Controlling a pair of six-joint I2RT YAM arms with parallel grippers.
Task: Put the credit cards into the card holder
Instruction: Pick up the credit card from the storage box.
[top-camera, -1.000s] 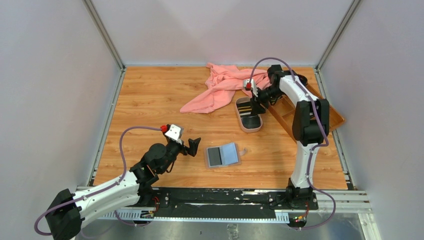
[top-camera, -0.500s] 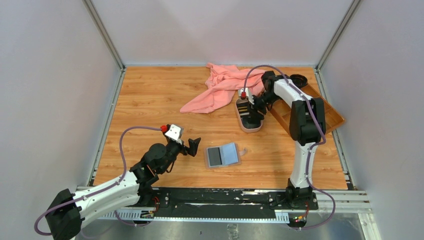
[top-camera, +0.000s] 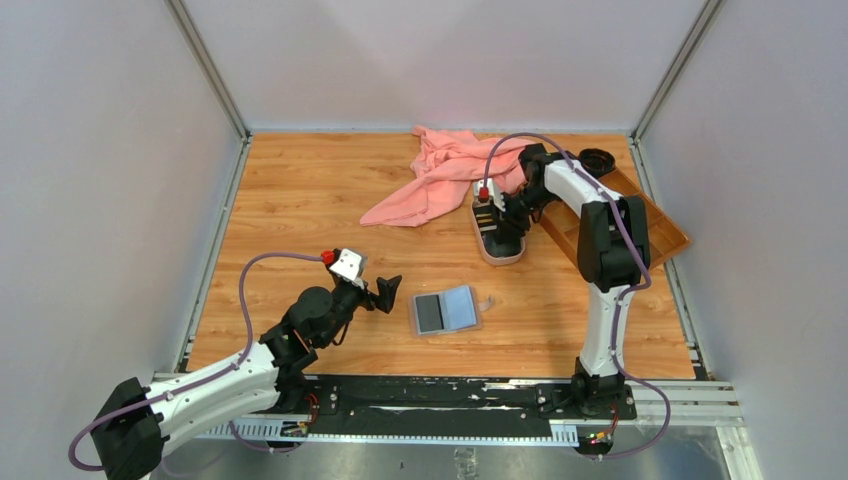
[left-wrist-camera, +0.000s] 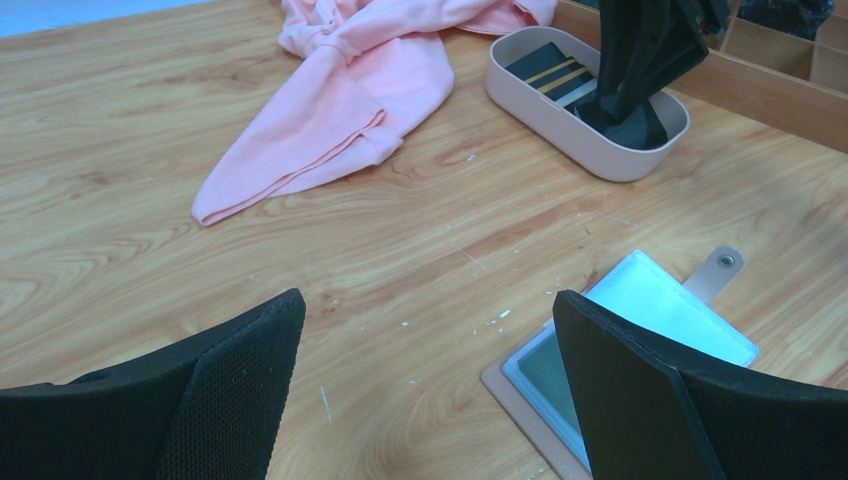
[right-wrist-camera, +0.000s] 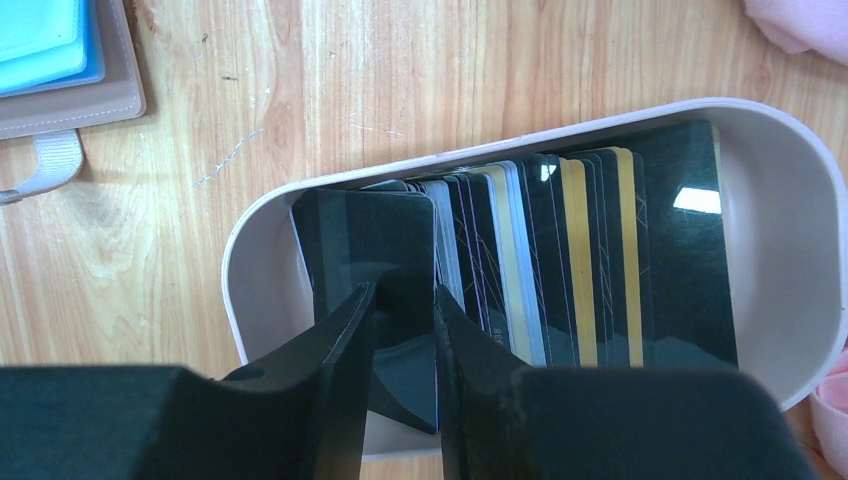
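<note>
Across the bench (top-camera: 300, 200), no change at the lower left of the overhead view: parked there as a second ago, the left end effector (top-camera: 385, 293), spread as wide as it goes and holding nothing. Just to its right, below centre, the card holder (top-camera: 447, 310), lying flat and open with its clear sleeves facing up. Right of centre and higher up, a drop within the last second by the right end effector (top-camera: 500, 228), from above the oval tray (top-camera: 500, 262) down into it, with a narrowing of the jaws on the way. Judged from that: pick of a card under way, insertion into the holder still ahead. In the right wrist view, the credit cards (right-wrist-camera: 560, 260) fanned in an overlapping row inside the tray, filling the middle and right of the frame. At their left end, a single black card (right-wrist-camera: 360, 235) directly under that end effector, one fingertip over its face, the other at its right edge, only a narrow slit left between. Cannot tell whether truly pinched or merely touched. Holder well apart from it, cut off at the upper-left corner of that frame.
</note>
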